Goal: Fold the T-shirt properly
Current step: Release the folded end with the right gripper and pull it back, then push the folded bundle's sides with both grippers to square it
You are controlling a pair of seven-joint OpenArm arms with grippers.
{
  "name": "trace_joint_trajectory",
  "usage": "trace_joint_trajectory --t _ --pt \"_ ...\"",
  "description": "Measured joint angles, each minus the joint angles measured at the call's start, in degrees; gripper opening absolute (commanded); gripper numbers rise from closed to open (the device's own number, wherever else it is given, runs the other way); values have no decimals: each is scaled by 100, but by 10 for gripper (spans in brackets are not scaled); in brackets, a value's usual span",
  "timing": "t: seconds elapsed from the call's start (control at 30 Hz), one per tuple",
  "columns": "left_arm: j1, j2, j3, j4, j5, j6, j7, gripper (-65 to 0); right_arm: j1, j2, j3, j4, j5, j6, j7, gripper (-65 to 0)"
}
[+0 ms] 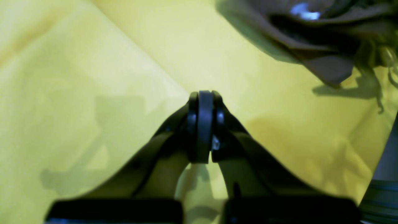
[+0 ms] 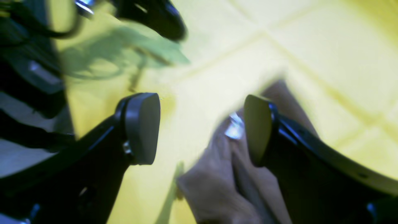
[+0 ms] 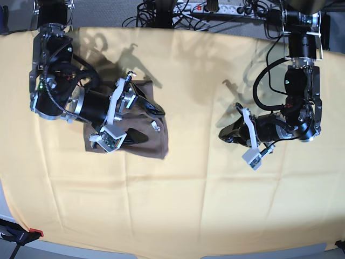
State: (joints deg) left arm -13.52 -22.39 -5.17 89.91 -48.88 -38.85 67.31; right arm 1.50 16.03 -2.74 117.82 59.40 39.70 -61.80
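Your right gripper (image 3: 144, 110) hangs over the shirt (image 3: 153, 141) at about 9 o'clock in the base view, its jaws spread wide and holding nothing. The shirt lies folded into a compact brown bundle on the yellow cloth (image 3: 178, 199), partly hidden beneath the right arm, with its lower right corner showing clear at roughly 4 o'clock of the gripper.

In the right wrist view, the right gripper (image 2: 202, 129) stands open above the shirt (image 2: 214, 183); the left pad (image 2: 141, 127) sits over bare yellow cloth (image 2: 326, 46), while the right pad (image 2: 256, 127) hangs over the brown fabric. A small white tag (image 2: 233, 127) shows on the shirt just beside the right pad. The picture is blurred, so you cannot tell whether either pad touches the fabric.

Your left gripper (image 3: 226, 132) rests well apart from the shirt, at about 3 o'clock in the base view, pointing toward it across bare cloth. In the left wrist view, the left gripper (image 1: 205, 96) is closed, pads pressed together with nothing between them, above the yellow cloth (image 1: 93, 77). The shirt (image 1: 314, 40) appears at 1 o'clock in that view, a dark rumpled fold with the white tag (image 1: 305, 11) near the top edge.

Cables and a power strip (image 3: 215, 6) run along the far edge of the table at 12 o'clock.
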Motion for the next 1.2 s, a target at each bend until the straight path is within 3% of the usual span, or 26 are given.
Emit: trace_joint_trajectory --t 0.17,0.23,0.3,0.37,0.43,0.57,0.67,0.9,1.0,1.2 --pt "0 -2 0 0 2 0 0 -650 105 -4 470 501 -48 37 -11 -213" --pt "0 0 0 0 -2 2 -4 -650 44 -2 811 525 -66 31 -262 -213" --pt "0 0 0 0 -4 0 -4 -650 22 -4 1113 522 -87 33 -389 -249" --pt "0 0 0 0 -48 -63 -4 -650 11 0 1438 525 -79 37 -367 -409" --pt "0 -4 0 0 -304 -66 11 -650 -15 0 1679 525 -85 17 -372 -650" --pt "-55 7 13 13 -1287 -70 133 -650 -33 94 1700 46 -221 42 177 -650" --pt "-79 50 212 44 -1375 -70 238 -650 157 208 1405 -664 -938 22 503 -650" --pt "-76 101 1528 442 -1368 -68 256 -650 868 251 822 -2052 -1453 20 763 -650" --pt "-136 94 2232 850 -1132 -81 181 -650 1191 251 678 -2527 -1672 26 765 -650" --pt "-153 101 3528 1259 463 -94 -734 -650 1694 334 431 -3552 -2245 22 955 -650"
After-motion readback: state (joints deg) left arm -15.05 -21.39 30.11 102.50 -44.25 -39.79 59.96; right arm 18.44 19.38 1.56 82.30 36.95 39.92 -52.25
